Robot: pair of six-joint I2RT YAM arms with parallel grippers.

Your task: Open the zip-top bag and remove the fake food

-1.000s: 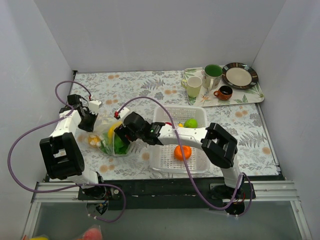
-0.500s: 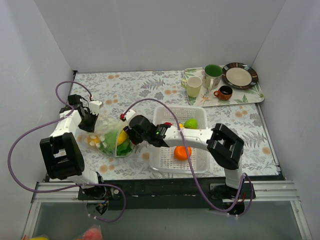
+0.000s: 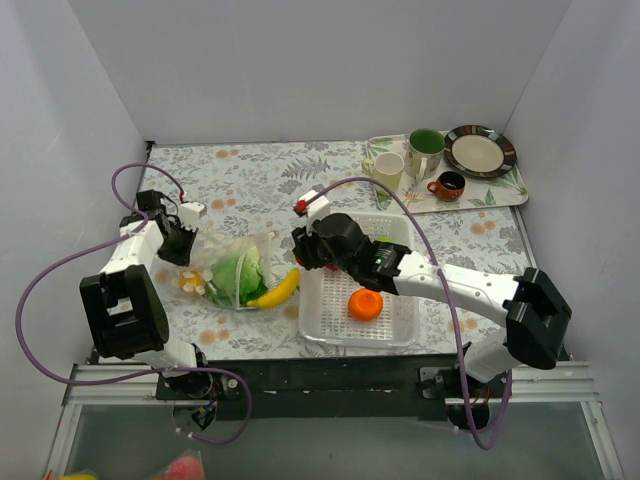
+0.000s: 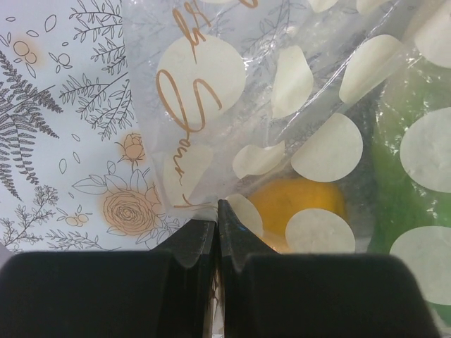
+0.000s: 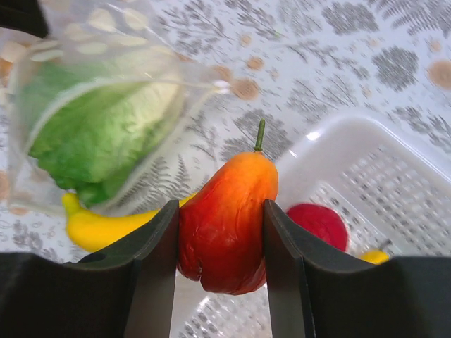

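- The white perforated basket (image 3: 312, 325) sits nearest the arm bases. An orange (image 3: 365, 304) lies in it, and the right wrist view shows a red fruit (image 5: 320, 224) and a sliver of something yellow in there too. I judge these to be pieces already removed.
- Just left of the basket, a banana (image 3: 276, 290) lies on the tablecloth (image 3: 270, 180) with one end at the bag's mouth. Whether it is wholly clear of the plastic I cannot tell.
- The zip-top bag (image 3: 225, 262) lies left of the basket, with its mouth gaping toward it, so the opening step looks done. Inside are the lettuce (image 3: 240, 270), a yellow piece (image 4: 299, 204) that is probably the lemon, and more green beside it. Emptying is roughly half finished.
- The right gripper (image 5: 220, 232) hangs over the basket's left rim. Its fingers are clamped on a red-orange fruit (image 5: 229, 190) with a green stem, which is held off the table. What is left for this piece is lowering it into the basket and letting go.
- The left gripper (image 4: 217, 218) is at the end of the bag farthest from the basket. Its fingers are pinched tight on a fold of the dotted plastic, anchoring the bag.
- Beyond the basket, to its far right, a tray (image 3: 505, 198) carries cups (image 3: 388, 172) and a plate (image 3: 480, 152), well apart from the work.
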